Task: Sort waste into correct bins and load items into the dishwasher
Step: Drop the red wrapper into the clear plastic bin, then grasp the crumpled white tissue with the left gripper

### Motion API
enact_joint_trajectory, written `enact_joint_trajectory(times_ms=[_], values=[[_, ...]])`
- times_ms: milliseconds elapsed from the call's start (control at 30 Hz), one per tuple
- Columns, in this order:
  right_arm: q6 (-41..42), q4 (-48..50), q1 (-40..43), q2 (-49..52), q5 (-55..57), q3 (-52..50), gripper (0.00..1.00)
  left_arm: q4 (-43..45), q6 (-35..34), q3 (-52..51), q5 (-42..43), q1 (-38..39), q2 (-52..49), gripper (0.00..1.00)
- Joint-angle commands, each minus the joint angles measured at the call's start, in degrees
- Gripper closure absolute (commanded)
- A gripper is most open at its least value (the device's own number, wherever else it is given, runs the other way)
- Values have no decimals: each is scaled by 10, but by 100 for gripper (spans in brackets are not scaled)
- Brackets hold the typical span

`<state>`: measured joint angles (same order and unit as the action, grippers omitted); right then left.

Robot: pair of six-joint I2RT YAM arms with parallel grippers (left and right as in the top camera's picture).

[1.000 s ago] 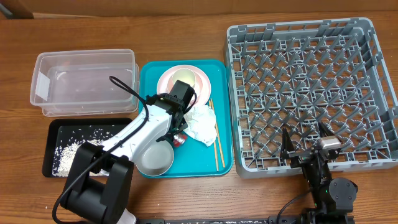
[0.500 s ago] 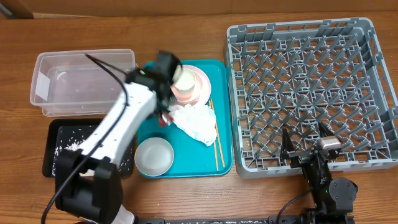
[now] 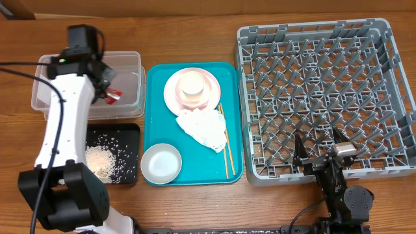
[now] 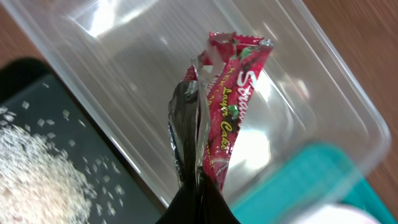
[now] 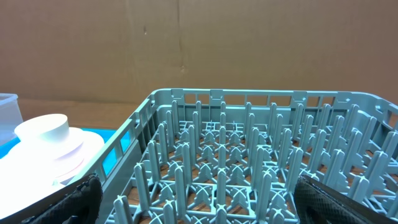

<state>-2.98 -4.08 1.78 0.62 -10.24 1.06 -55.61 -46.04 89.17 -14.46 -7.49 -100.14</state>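
Because the wrapper (image 4: 229, 118) is waste meant for a bin, the left hand (image 3: 108, 95) is clamped on one end of it and holds it over the inside of the tub (image 3: 133, 60) at the far left of the desk (image 3: 195, 26), apparently ready to drop it. The wrist view shows red foil sticking out from the closed fingertips, but not whether it touches the tub floor. Rice (image 3: 99, 159) lies in the black tray (image 3: 128, 138) just near of the tub, so loose food seems to go there and dry rubbish in the tub. The napkin (image 3: 203, 129) lies on the teal tray (image 3: 153, 130) between the plate (image 3: 170, 92) and the chopsticks (image 3: 226, 153), with a bowl (image 3: 161, 164) at the near left corner. The right hand (image 3: 318, 145) waits wide open and empty at the near edge of the rack (image 3: 391, 97), which has nothing loaded. The left arm hides part of the black tray and the tub's left side. A cup (image 3: 192, 86) sits on the plate, and I cannot tell whether a second bowl lies under it. The napkin covers the plate's near rim.
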Motion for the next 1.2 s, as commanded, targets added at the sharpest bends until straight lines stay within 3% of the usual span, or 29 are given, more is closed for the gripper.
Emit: enact_joint_trajectory(times_ms=[0,233,367,433,600,700,800,900,933,1033,1167], values=[[-1,3,2,-5,-1,-6,0,18,13,9,-11,-29,-37,96],[-1,3,2,-5,-1,-6,0,56,13,9,-12,-61,-104,94],[-1,3,2,-5,-1,-6,0,76,26,9,-11,-66,-115,87],[-1,3,2,-5,-1,-6,0,86,38,9,-12,-66,-116,79],[-1,3,2,-5,-1,-6,0,115,78,13,-10,-66,-116,45],[-1,3,2,-5,-1,-6,0,106,95,32,0,-66,-113,31],[-1,3,2,-5,-1,-6,0,77,99,63,30,-65,-108,30],[-1,3,2,-5,-1,-6,0,33,99,107,89,-61,-96,35],[-1,3,2,-5,-1,-6,0,8,106,128,141,-55,-86,40],[-1,3,2,-5,-1,-6,0,-24,136,139,257,-36,-65,41],[-1,3,2,-5,-1,-6,0,-87,182,139,336,9,-55,41]])
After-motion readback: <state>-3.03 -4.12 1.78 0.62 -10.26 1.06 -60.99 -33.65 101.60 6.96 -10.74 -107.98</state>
